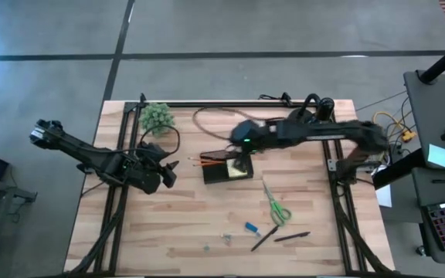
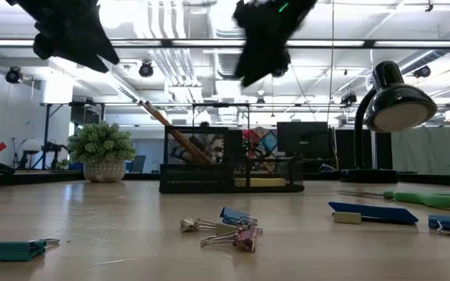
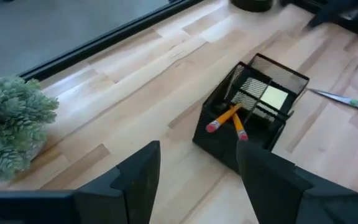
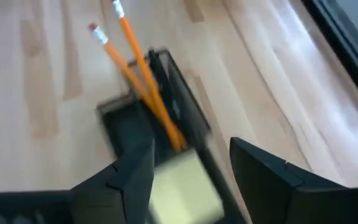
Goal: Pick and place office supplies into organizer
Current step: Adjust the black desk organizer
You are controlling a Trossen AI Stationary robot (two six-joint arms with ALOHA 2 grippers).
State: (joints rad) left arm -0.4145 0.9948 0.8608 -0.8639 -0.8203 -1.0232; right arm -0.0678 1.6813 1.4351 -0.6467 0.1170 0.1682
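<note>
The black mesh organizer (image 1: 224, 171) stands mid-table. Two orange pencils (image 4: 143, 84) lean in its left compartment, eraser ends sticking up and out toward the table's left. A yellow sticky pad (image 1: 240, 173) lies flat in its right compartment. My right gripper (image 4: 191, 180) hangs open just above the organizer, fingers slanting down, nothing between them. My left gripper (image 3: 197, 180) waits open to the organizer's left, clear of the table. Green-handled scissors (image 1: 275, 207), a blue piece (image 1: 251, 228), two black pens (image 1: 278, 238) and metal clips (image 1: 226, 236) lie on the near half.
A small green potted plant (image 1: 157, 117) stands at the far left corner. A black desk lamp (image 2: 393, 101) and cables sit at the far right. In the low view the clips (image 2: 233, 234) lie nearest the front edge. Bare wood shows between the organizer and the scissors.
</note>
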